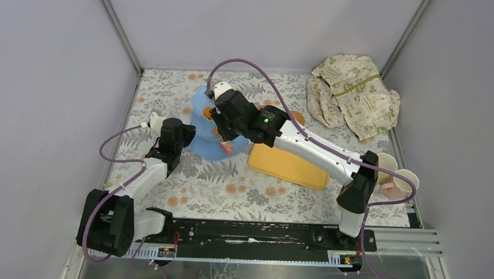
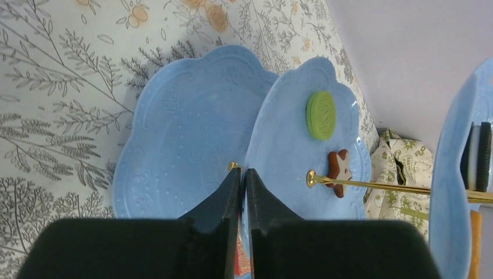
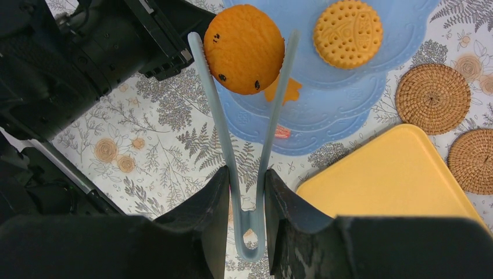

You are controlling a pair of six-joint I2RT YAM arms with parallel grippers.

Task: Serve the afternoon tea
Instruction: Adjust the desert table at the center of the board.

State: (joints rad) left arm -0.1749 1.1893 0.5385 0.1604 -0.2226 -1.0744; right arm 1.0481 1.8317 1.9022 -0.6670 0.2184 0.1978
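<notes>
Gripping pale tongs [image 3: 210,99] in right tool [image 3: 245,174], orange biscuit [image 3: 244,49] pinched over blue stand [image 3: 349,99], left tool [image 2: 244,174] clenched

The top camera looks down from behind the arms over the whole table [image 1: 230,195]. The left wrist camera peers past the left hand [image 2: 244,172] close beside the blue stand [image 1: 202,116]. The right wrist camera looks past the right hand [image 3: 246,174] from just above it. All three views share the stand.

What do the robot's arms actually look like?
Two slim arms: the left arm and right arm have white shells with bulky black joints. A purple cable loops along each. The right one shows a small green light. Each ends in two black, wedge-shaped fingers.
</notes>
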